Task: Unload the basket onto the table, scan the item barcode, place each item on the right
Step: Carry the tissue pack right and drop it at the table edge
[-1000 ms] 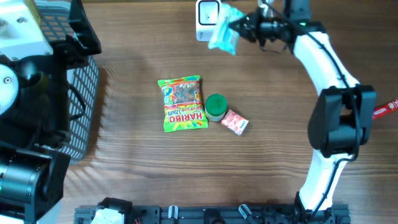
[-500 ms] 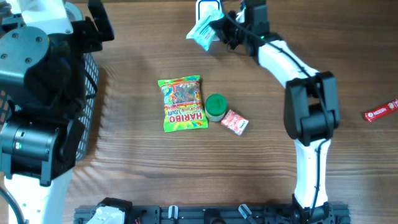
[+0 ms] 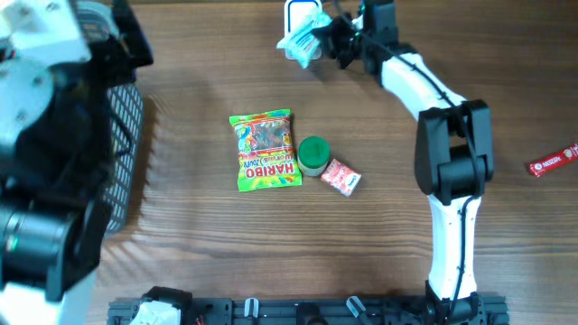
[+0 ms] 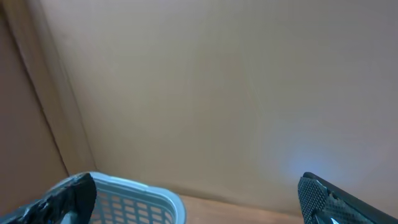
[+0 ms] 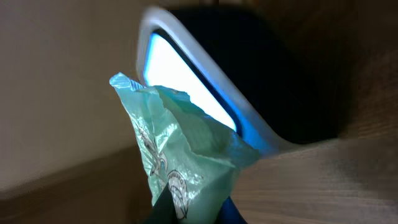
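Note:
The item, a pale green crinkled packet [image 3: 299,41], hangs right in front of the white barcode scanner [image 3: 302,13] at the table's far edge. My right gripper [image 3: 327,41] is shut on the packet. In the right wrist view the packet [image 5: 186,155] rises from between the two fingers, pinched at its lower end, and the scanner's lit window [image 5: 189,81] glows just behind it. My left gripper [image 4: 196,208] stands wide open with nothing between its fingers [image 4: 320,199], above the rim of a basket [image 4: 140,199].
A grey mesh basket [image 3: 125,153] sits at the left under the left arm. Mid-table lie a Haribo bag [image 3: 265,150], a green round lid [image 3: 313,155] and a small red packet [image 3: 341,177]. A red bar [image 3: 553,161] rests at the right edge.
The right gripper carried the green packet leftward across the scanner's face, then eased back a little to the right. The left arm shifted above the basket, still open.

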`<act>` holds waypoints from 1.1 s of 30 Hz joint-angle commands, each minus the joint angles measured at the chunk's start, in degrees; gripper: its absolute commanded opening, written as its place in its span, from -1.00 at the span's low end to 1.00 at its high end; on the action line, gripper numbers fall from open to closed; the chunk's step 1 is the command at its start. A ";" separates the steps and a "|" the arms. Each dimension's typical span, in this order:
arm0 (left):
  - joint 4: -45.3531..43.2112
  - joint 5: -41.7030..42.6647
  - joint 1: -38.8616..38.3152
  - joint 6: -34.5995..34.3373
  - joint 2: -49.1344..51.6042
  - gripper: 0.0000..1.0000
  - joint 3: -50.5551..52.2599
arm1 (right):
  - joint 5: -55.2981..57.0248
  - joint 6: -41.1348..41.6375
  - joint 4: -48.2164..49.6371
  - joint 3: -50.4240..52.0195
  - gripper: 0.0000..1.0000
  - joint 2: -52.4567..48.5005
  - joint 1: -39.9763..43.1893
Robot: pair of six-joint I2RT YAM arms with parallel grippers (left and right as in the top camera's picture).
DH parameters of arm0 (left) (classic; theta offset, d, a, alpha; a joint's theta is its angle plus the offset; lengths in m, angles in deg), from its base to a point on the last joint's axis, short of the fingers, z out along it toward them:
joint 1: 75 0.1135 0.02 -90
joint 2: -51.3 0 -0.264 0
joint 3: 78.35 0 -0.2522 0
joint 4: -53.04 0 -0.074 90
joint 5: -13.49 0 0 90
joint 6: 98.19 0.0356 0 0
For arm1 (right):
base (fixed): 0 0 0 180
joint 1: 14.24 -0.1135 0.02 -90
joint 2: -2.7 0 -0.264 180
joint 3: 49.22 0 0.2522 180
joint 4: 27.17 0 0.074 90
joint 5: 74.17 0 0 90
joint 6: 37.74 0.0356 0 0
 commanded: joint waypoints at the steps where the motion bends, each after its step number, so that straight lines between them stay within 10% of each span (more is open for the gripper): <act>1: -0.28 0.74 0.31 0.24 -8.94 1.00 -0.13 | -4.00 -7.26 -12.79 -5.90 -0.91 2.60 4.52; 11: -0.50 2.38 0.33 0.26 -22.16 1.00 -0.13 | 10.97 -29.81 -50.73 -6.45 -0.91 17.40 30.38; 17: 3.61 -10.08 0.31 0.22 -24.68 1.00 -0.20 | 32.22 -40.50 -56.30 -2.73 -0.90 17.31 44.65; 26: 13.97 1.16 0.33 -0.57 -31.87 1.00 -0.24 | 36.87 -42.01 -49.92 3.76 -0.04 17.25 49.18; 30: 22.08 1.11 0.33 0.31 -38.66 1.00 -0.24 | 22.82 -45.94 -51.36 0.83 0.74 17.51 49.13; 33: 27.28 1.18 0.33 0.24 -42.12 1.00 -0.24 | 10.21 -48.11 -54.10 -1.53 0.86 18.99 48.00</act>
